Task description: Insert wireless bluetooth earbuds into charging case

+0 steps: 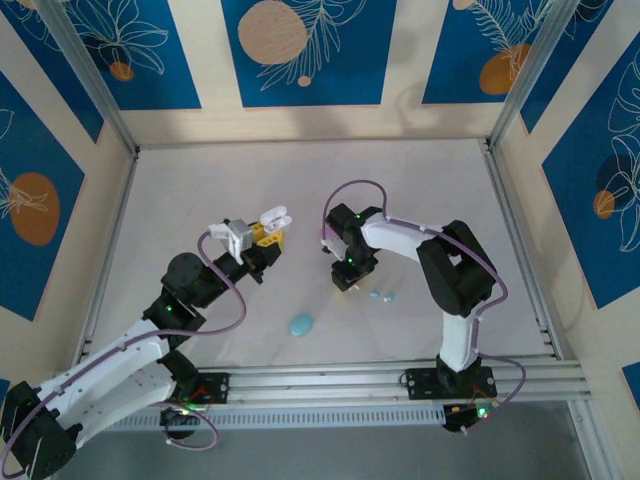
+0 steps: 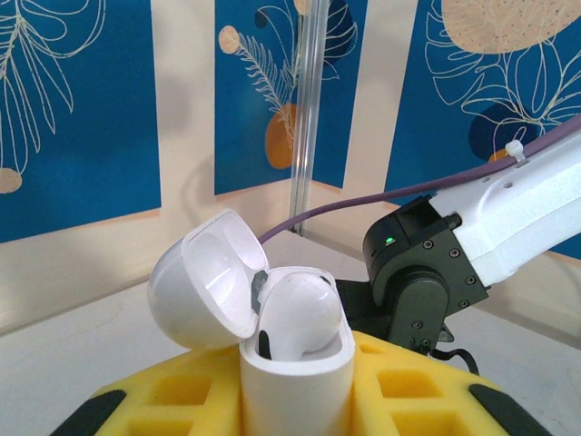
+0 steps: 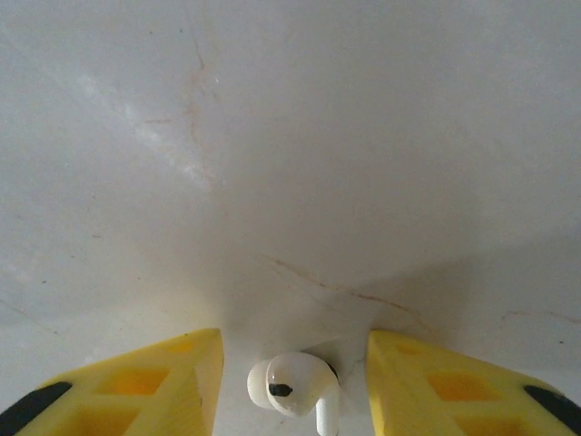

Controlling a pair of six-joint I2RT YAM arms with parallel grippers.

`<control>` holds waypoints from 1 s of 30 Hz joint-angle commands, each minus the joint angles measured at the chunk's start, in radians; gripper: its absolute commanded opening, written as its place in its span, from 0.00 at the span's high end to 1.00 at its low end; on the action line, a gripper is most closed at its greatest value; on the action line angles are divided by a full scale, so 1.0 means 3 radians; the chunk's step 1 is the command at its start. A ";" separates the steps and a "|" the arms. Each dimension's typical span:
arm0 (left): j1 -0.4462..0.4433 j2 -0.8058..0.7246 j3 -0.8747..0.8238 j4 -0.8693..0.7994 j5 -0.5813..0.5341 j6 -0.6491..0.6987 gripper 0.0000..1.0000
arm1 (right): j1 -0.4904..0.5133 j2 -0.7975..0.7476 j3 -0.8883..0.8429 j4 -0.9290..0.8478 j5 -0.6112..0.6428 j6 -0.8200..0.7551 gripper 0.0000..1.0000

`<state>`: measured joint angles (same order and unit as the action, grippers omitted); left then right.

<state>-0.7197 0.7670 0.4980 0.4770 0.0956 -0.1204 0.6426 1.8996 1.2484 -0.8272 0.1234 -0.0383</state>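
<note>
A cyan case [image 1: 301, 323] lies nearest on the surface [image 1: 420, 190], two cyan earbuds [image 1: 381, 294] to its right. Beyond, the right fingers [image 3: 163, 381] stand spread either side of a white earbud [image 3: 292, 386]. Farther left, the left fingers [image 2: 172, 400] pinch an open white charging case [image 2: 295, 391] holding one bud [image 2: 300, 313].

Our left arm [image 1: 120, 355] reaches diagonally forward and to the right from its base, wrist raised. Our left gripper [image 1: 264, 238] is clamped tight on a white charging case [image 2: 295, 395], which it holds upright. Our right arm [image 1: 445, 275] folds at the elbow, its forearm running leftward toward the middle. Our right gripper [image 1: 347, 281] points straight down, its yellow fingers [image 3: 163, 381] parted. The two grippers sit near each other but apart.
</note>
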 commanded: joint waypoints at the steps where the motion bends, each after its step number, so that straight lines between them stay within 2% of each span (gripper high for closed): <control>1: -0.0040 -0.0029 0.0078 0.0026 0.0040 0.0043 0.73 | 0.0080 0.0078 0.0037 -0.0209 -0.0056 -0.0071 0.56; 6: -0.0040 -0.0021 0.0089 0.0027 0.0049 0.0038 0.73 | 0.0098 0.0115 0.0031 -0.0245 -0.0015 -0.0080 0.57; 17: -0.0038 -0.0006 0.0104 0.0021 0.0045 0.0043 0.73 | 0.0061 0.0131 0.0078 -0.0340 -0.0232 -0.0151 0.63; 30: -0.0037 0.0044 0.0114 0.0051 0.0065 0.0034 0.73 | 0.0053 0.0182 0.0070 -0.0385 -0.0217 -0.0182 0.62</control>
<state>-0.7204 0.7830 0.4984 0.4702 0.0982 -0.1207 0.6525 1.9213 1.2724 -0.8768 0.1188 -0.0788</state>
